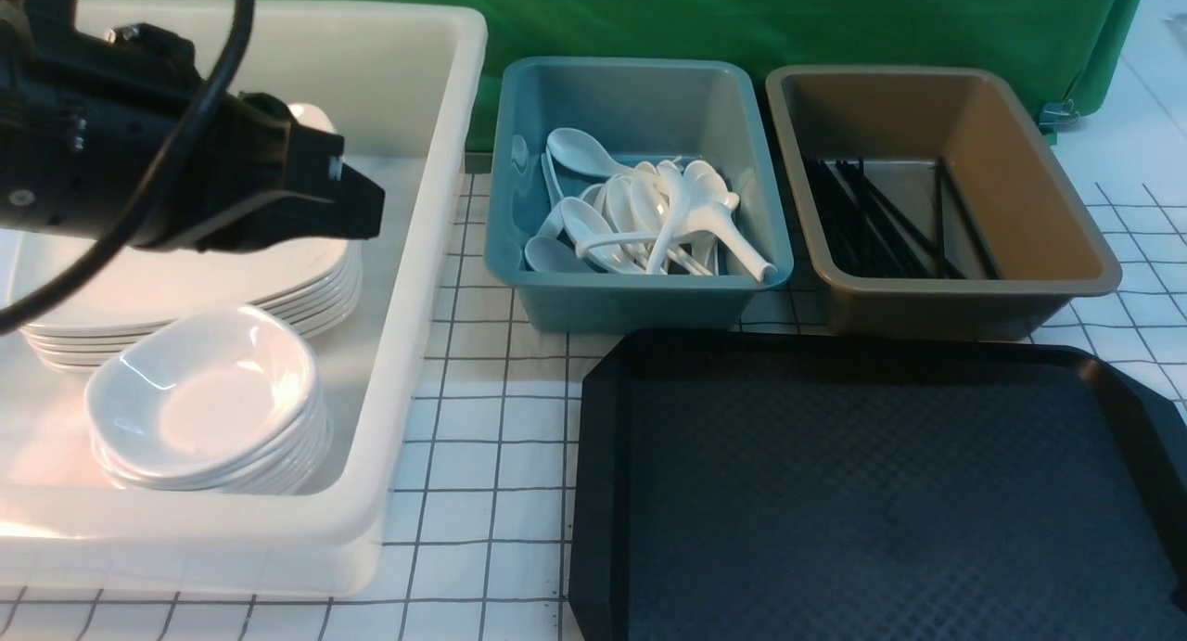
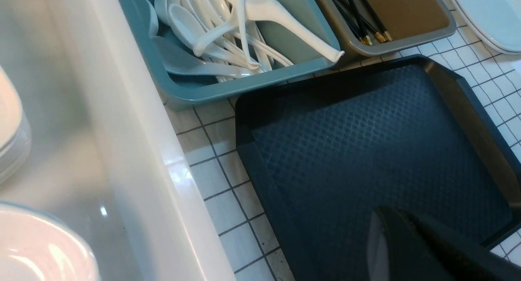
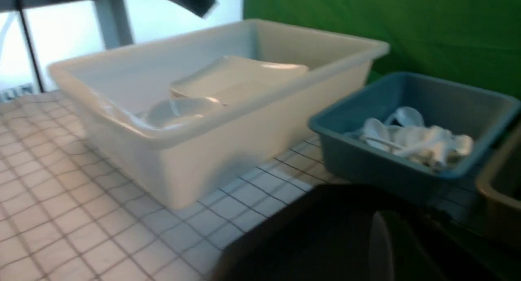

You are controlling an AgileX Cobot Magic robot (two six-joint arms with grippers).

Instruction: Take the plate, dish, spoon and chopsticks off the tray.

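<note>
The black tray (image 1: 881,493) lies at the front right with nothing on it; it also shows in the left wrist view (image 2: 366,151). A stack of white plates (image 1: 139,293) and a stack of small dishes (image 1: 213,391) sit in the white tub (image 1: 436,251). Several white spoons (image 1: 649,219) lie in the teal tub (image 1: 640,298). Black chopsticks (image 1: 881,224) lie in the brown tub (image 1: 927,312). My left gripper (image 1: 371,205) hangs above the plates in the white tub, shut and empty. My right gripper (image 3: 384,248) shows only in its wrist view, part open and empty, over the tray's edge (image 3: 305,232).
The three tubs stand in a row along the back of a white checked tablecloth (image 1: 482,455), with a green backdrop behind. A white rimmed object (image 2: 492,16) lies on the cloth to the right of the brown tub. Checked cloth shows between the white tub and the tray.
</note>
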